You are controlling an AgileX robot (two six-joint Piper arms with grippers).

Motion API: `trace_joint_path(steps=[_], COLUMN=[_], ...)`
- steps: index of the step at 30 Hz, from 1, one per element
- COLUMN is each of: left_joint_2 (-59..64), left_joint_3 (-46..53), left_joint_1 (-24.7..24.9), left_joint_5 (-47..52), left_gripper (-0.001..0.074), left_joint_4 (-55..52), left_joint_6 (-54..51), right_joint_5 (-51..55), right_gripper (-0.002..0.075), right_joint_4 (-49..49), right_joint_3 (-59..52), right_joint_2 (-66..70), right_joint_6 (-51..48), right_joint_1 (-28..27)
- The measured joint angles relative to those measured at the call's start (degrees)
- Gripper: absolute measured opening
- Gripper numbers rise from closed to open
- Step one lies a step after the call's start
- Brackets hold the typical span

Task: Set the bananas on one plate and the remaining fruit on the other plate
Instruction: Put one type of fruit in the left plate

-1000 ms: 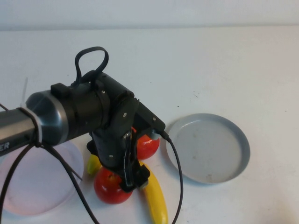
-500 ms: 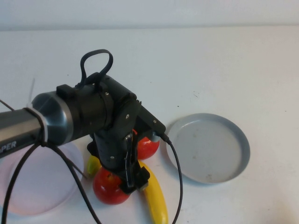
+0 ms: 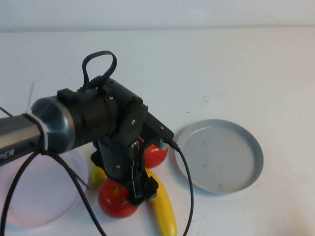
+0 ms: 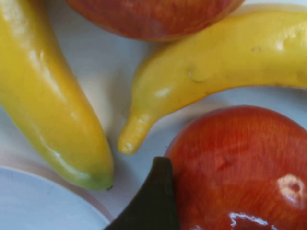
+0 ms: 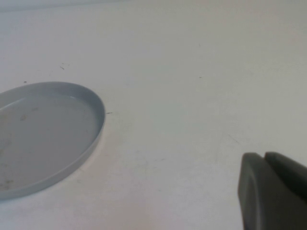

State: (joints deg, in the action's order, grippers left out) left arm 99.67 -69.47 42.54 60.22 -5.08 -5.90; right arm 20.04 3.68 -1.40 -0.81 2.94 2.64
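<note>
My left gripper (image 3: 129, 192) points down over the near red apple (image 3: 112, 202), which rests on the table. In the left wrist view one dark finger (image 4: 152, 201) presses against the side of this apple (image 4: 240, 163); the other finger is out of view. The far apple (image 3: 155, 155) lies just behind. One banana (image 3: 165, 212) lies right of the near apple; the other banana's end (image 3: 98, 174) shows at the left. The pink plate (image 3: 29, 201) is left and empty, the grey-blue plate (image 3: 221, 156) right and empty. My right gripper (image 5: 264, 155) is shut, above bare table beside the grey-blue plate (image 5: 48, 134).
The left arm and its black cable (image 3: 188, 196) hide much of the fruit cluster in the high view. The white table (image 3: 221, 73) stretches behind and to the right of the plates. The two bananas (image 4: 48, 96) (image 4: 216, 72) lie close against the apples.
The left arm shifted only slightly over the near apple, moving a little down and sideways. The fruit and plates have stayed in place.
</note>
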Motion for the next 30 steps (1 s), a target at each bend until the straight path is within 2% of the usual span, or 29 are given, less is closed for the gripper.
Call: trace_joint_path(steps=[4,9,20,24,30], left_joint_2=[0.0,0.0,-7.2,-10.4,-11.1], left_joint_3=[0.0,0.0,0.0,0.0,0.0], left_joint_1=[0.0,0.0,-0.6,-4.8,-16.6], left_joint_5=[0.0,0.0,-0.1,1.3,2.7], left_gripper=[0.0663,0.0577,0.0577,0.0577,0.0576], left_joint_4=[0.0,0.2,2.0,0.2,-4.7], left_joint_6=[0.8,1.6,2.3,2.8,3.2], right_joint_5=[0.0,0.0,0.0,0.0,0.0], right_gripper=[-0.0017,-0.0017,-0.0017,-0.0017,-0.0017], right_joint_4=[0.0,0.0,0.0,0.0,0.0], right_joint_3=[0.0,0.0,0.0,0.0,-0.1], right_joint_2=[0.0,0.0,0.0,0.0,0.0], right_joint_6=[0.0,0.0,0.0,0.0,0.0], right_joint_1=[0.0,0.0,0.0,0.0,0.0])
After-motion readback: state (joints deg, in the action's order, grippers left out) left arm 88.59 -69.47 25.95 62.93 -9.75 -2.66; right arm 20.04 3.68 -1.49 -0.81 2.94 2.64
